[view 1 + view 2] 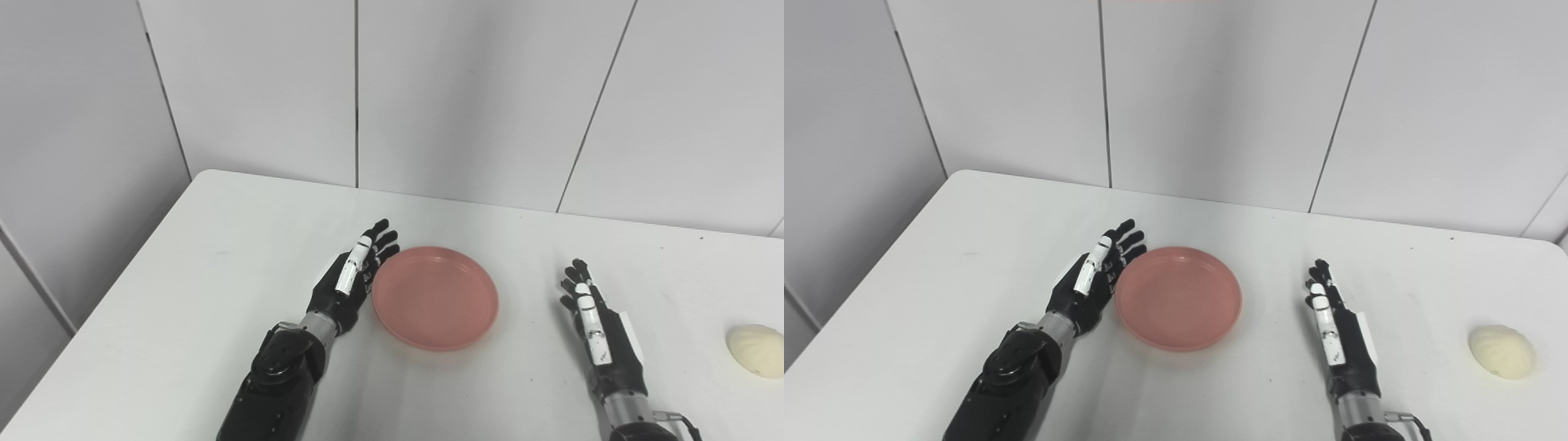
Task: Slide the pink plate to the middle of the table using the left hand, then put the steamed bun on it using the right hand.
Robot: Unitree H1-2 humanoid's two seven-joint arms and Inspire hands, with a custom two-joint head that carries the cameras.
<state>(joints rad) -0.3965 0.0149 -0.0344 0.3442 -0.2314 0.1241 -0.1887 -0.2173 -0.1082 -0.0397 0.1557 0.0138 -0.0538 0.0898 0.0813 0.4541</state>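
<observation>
A round pink plate [435, 297] lies flat near the middle of the white table [202, 257]. My left hand [352, 278] rests edge-on against the plate's left rim, fingers stretched out and holding nothing. To the right of the plate, a clear gap away, my right hand [594, 318] stands open with fingers extended. The pale steamed bun [1502, 351] sits on the table far right, well beyond the right hand.
Grey wall panels [355, 92] rise behind the table's back edge. The table's left edge runs diagonally from the back corner [205, 174] toward the lower left. Nothing else lies on the tabletop.
</observation>
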